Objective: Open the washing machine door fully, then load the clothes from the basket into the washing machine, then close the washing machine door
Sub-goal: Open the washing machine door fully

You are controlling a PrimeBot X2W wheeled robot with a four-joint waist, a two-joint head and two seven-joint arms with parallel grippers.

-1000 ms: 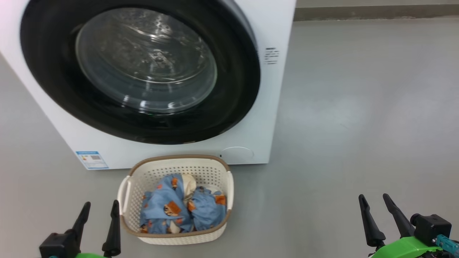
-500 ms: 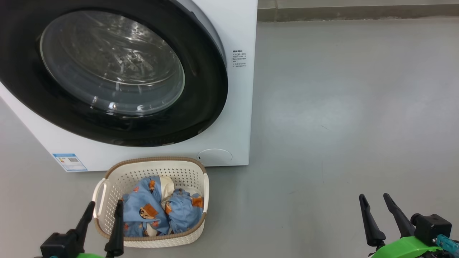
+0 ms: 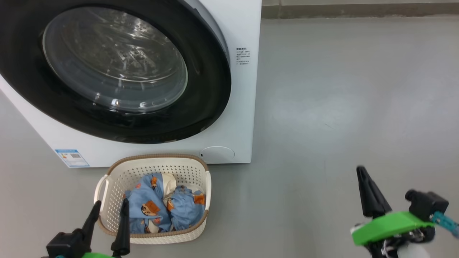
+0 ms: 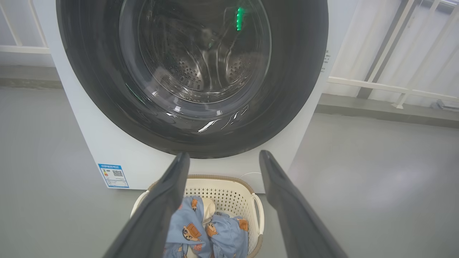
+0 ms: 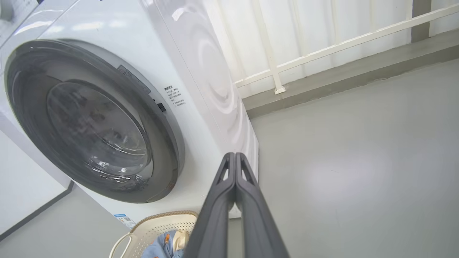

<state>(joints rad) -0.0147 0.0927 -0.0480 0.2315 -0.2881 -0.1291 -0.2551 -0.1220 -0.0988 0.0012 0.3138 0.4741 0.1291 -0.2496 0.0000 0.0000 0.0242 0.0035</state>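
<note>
- Head view: washing machine (image 3: 244,107) sits far left. The washing machine door (image 3: 114,68) stands slightly off its front at the right edge, so it's ajar.
- The basket (image 3: 157,157) is on the floor (image 3: 340,107) just in front of the machine, under the door's lower edge. The clothes (image 3: 161,208) are heaped inside, none out.
- Left gripper (image 3: 111,202) is near left with fingers spread and nothing between them, tips at the basket's near-left corner.
- Right gripper (image 3: 362,175) is near right, well apart from machine and basket. It's blurred and the fingers read as one spike.
- Left wrist view: the spread fingers frame the basket and the door's bottom rim. The steel drum shows through the glass, and a blue label sticker (image 4: 113,175) sits low left on the machine front.
- Right wrist view: fingers pressed together tip to tip, pinching nothing. They point toward the machine's right front corner.
- A small dark mark sits just right of the door rim; can't tell if it's a latch.
- Step in hand, my read: the first one — open the door. Nothing touches it yet.
- Next move likely calls for the closed right fingers to reach the door's right rim, hook behind it and swing it wide — clear of the basket. Loading waits on that.
</note>
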